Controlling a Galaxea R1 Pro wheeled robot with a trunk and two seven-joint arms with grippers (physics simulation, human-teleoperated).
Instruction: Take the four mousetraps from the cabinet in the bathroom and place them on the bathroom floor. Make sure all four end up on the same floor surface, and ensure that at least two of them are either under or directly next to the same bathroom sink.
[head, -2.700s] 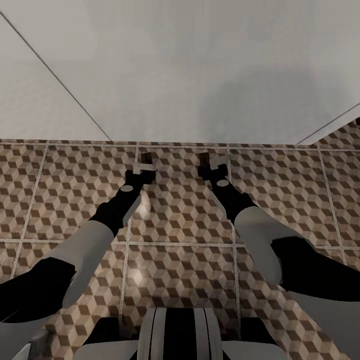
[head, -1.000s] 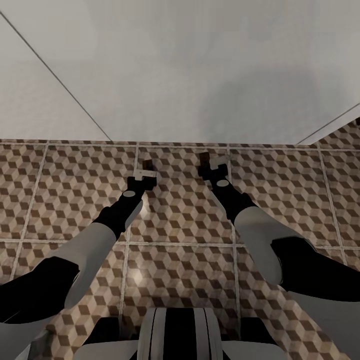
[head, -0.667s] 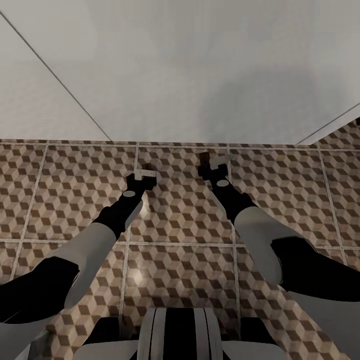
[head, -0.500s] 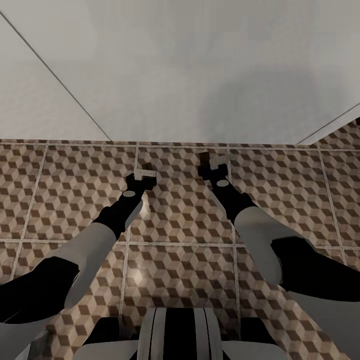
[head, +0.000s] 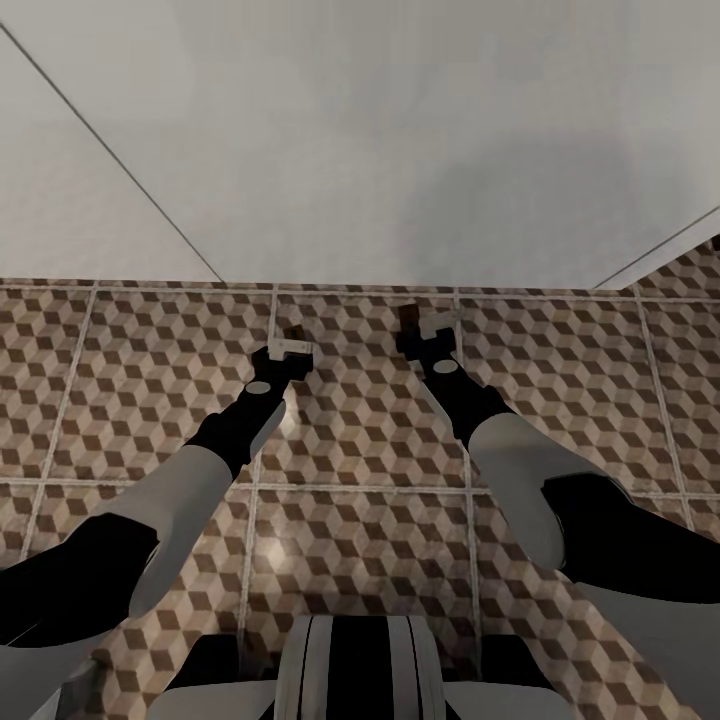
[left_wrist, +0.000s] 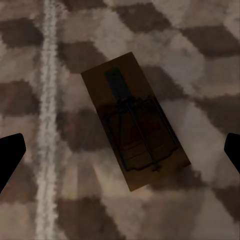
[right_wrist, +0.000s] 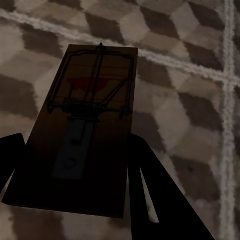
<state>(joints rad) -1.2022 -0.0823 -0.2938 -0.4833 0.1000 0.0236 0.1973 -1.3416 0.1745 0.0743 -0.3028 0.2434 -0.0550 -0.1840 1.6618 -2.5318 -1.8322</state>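
One mousetrap (left_wrist: 135, 120) is seen flat on the bathroom floor (left_wrist: 200, 50) beneath the spread left gripper (left_wrist: 120, 152); another mousetrap (right_wrist: 87, 130) is pinched by the right gripper (right_wrist: 75, 165).

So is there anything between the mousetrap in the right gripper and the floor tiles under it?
Nothing visible. The right gripper holds its mousetrap over bare patterned bathroom floor. The other mousetrap lies flat on the tiles between the open left gripper's fingertips, well aside.
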